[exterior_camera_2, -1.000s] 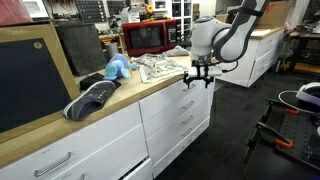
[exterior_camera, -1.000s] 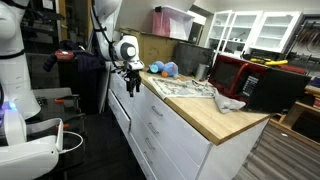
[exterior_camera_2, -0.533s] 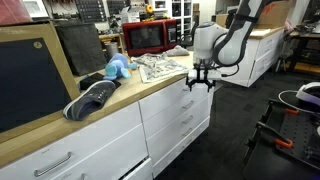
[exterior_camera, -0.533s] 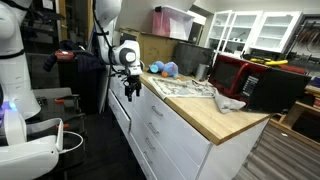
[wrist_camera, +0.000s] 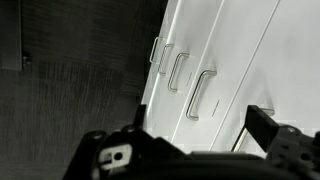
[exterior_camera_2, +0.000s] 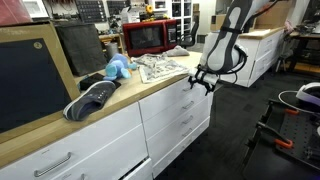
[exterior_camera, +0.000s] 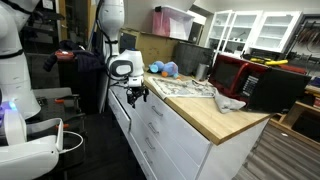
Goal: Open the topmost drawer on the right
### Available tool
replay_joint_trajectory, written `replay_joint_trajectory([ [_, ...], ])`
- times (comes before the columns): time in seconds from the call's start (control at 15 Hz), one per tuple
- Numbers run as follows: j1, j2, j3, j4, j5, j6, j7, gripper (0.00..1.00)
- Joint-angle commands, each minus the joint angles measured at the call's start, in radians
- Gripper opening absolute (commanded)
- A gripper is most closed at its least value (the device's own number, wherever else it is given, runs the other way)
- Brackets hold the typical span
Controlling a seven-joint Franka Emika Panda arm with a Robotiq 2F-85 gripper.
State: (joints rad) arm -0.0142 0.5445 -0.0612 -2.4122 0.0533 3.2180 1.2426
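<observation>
The topmost drawer [exterior_camera_2: 166, 98] is a flat white front just under the wooden countertop, and it is closed. It also shows in an exterior view [exterior_camera: 156, 110]. In the wrist view its bar handle [wrist_camera: 202, 95] is the nearest of five handles in a row. My gripper [exterior_camera_2: 203, 82] hangs in front of the drawer's end, close to the front but not touching it. It also shows in an exterior view [exterior_camera: 137, 94]. In the wrist view my gripper [wrist_camera: 200, 110] is open and empty, with the handle lying between and beyond the fingers.
The countertop [exterior_camera_2: 150, 82] holds newspaper [exterior_camera_2: 160, 66], a blue plush toy [exterior_camera_2: 117, 68], a grey shoe [exterior_camera_2: 92, 100] and a red microwave [exterior_camera_2: 150, 36]. Four more drawers [exterior_camera_2: 182, 125] sit below. Dark floor [wrist_camera: 70, 100] lies in front of the cabinet.
My gripper has moved down and tilted over, from the countertop's edge to the level of the top drawer front. The drawer has not moved.
</observation>
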Motion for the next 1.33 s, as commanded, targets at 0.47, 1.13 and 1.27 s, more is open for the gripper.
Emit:
replay_joint_trajectory([
  [0.47,-0.356,0.171,0.298,0.127,0.133,0.245,-0.048,1.0],
  [1.13,-0.631,0.245,0.408,0.16,0.012,0.237,-0.169,1.0],
  [1.27,-0.63,0.271,0.395,0.161,0.015,0.237,-0.214,1.0],
])
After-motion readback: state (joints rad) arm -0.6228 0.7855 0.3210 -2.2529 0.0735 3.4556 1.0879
